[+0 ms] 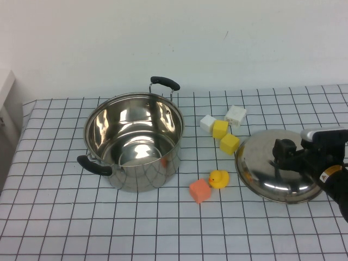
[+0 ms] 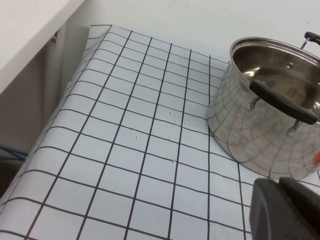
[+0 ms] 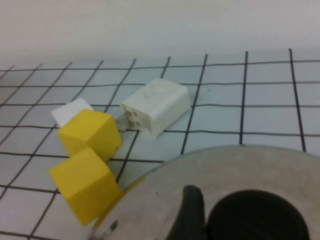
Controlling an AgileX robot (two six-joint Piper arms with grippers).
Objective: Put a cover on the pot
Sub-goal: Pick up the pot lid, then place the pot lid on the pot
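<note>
At table's right, right gripper (image 1: 286, 154) is open at lid (image 1: 261, 168) knob; left gripper (image 2: 285, 207) near pot (image 1: 134, 140), state unclear.

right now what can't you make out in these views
- Right gripper at the black knob of the domed steel lid: high view cannot settle its grip.
- Left gripper: a dark corner of the left wrist view; absent from the high view.
- Shiny steel pot: cut off by the left wrist view's edge.
</note>
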